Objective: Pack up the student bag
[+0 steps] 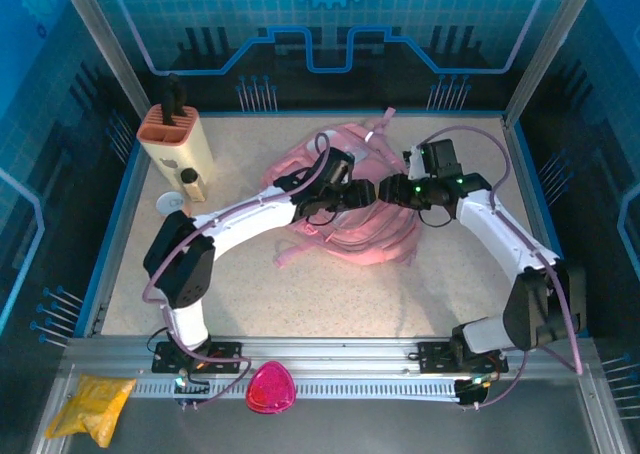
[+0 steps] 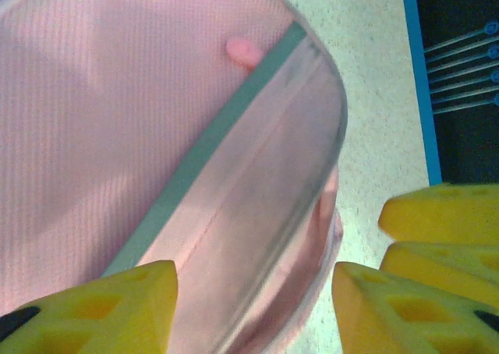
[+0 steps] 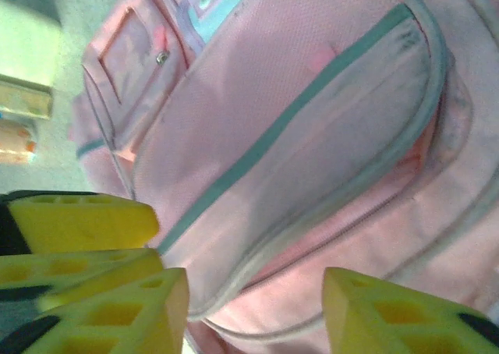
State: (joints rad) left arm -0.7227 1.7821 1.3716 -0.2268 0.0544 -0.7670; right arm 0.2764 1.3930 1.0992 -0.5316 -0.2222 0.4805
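**Pink bag lies flat in the middle, both grippers open above it**

The counter [image 1: 250, 284] is the biggest thing. It is flat, pale and speckled like sand.

The student bag [image 1: 345, 236] lies on it in the middle, a bit toward the far side. It is soft pink cloth with a tiny woven grid, and its front pocket has a round end. A dull green strip [image 2: 210, 143] runs across that pocket. The bag's long way seems to run from near to far, with a strap [image 1: 386, 116] at the far end. The two arms hide its middle from above, and up close its edges are cut off and blurry.

The left gripper [image 2: 253, 274] and the right gripper [image 3: 256, 280] hang just over the bag, almost touching each other. Their yellow fingers [image 2: 117, 307] stand well apart and hold nothing.

A cream box [image 1: 178, 142] with an orange top stands far left, a small bottle [image 1: 192, 182] beside it.
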